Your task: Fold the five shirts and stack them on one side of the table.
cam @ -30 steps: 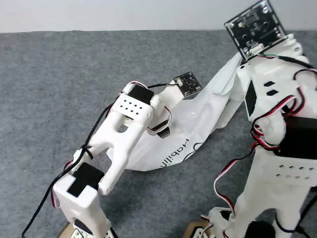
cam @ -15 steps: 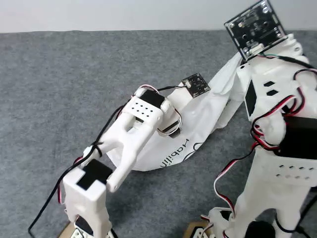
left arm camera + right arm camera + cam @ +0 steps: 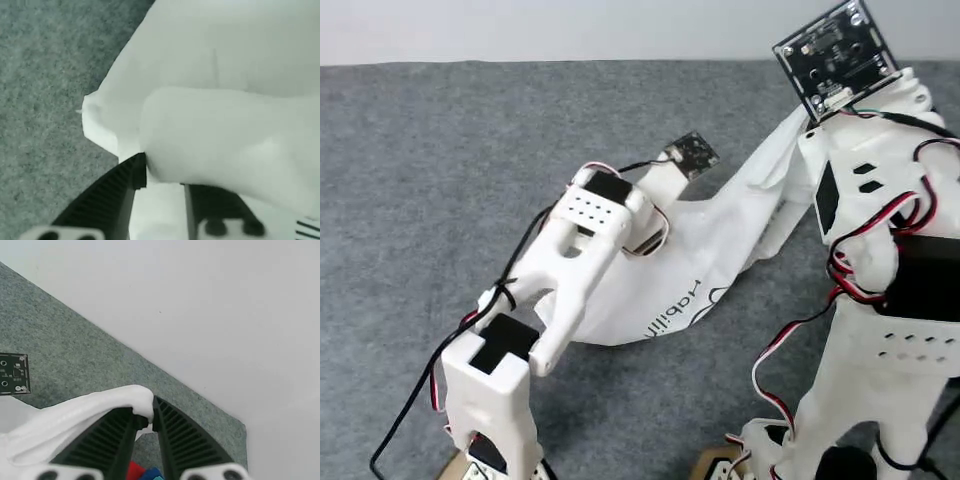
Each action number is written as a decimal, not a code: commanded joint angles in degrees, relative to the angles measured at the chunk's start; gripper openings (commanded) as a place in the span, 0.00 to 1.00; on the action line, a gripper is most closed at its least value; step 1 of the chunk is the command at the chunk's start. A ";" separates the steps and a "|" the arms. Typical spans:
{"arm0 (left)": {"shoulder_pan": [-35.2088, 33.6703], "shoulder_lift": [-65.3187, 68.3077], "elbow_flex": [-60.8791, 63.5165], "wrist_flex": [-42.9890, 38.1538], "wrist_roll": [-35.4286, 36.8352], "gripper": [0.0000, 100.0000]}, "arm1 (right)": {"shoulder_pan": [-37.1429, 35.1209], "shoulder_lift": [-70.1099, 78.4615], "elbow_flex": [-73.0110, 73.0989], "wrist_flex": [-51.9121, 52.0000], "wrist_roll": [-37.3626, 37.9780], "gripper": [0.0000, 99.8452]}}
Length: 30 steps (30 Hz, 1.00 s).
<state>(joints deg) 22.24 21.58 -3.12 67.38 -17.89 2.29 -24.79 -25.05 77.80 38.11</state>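
While the right tool [image 3: 145, 417] is pinched tight on a bunched fold of the white shirt [image 3: 720, 250], holding that end up off the grey surface [image 3: 450, 160] at about two o'clock, the rest of the cloth slopes down and lies out toward seven o'clock. So the shirt's long axis runs from two to seven, one end raised and the other on the felt. The left tool [image 3: 162, 180] sits at the cloth's middle, on its ten o'clock edge, close against white fabric. Whether it grips any I cannot tell. To my eye the left tool is nearer the slack lower half, and spreading the shirt flat hangs on that.
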 commanded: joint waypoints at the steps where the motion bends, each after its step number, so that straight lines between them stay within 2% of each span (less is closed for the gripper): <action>1: -0.53 -3.96 -2.07 -0.70 0.35 0.11 | -0.13 0.13 -0.35 0.22 0.44 0.01; 12: 0.53 -4.66 -2.24 -1.93 0.44 0.00 | -0.13 0.22 -0.35 0.22 0.44 0.01; 17: -1.67 -9.58 -6.37 3.96 0.44 0.00 | -0.13 0.13 -0.35 0.22 0.44 0.01; 27: -16.70 -26.90 -14.81 17.32 0.00 0.00 | 1.10 -0.04 -1.85 2.42 0.18 0.01; 30: -21.10 -32.70 -18.59 18.46 0.00 0.00 | 1.01 -1.27 -2.29 0.22 0.18 0.01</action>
<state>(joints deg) 5.01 -3.56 -17.10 84.62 -17.89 2.90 -24.00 -24.97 80.26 38.20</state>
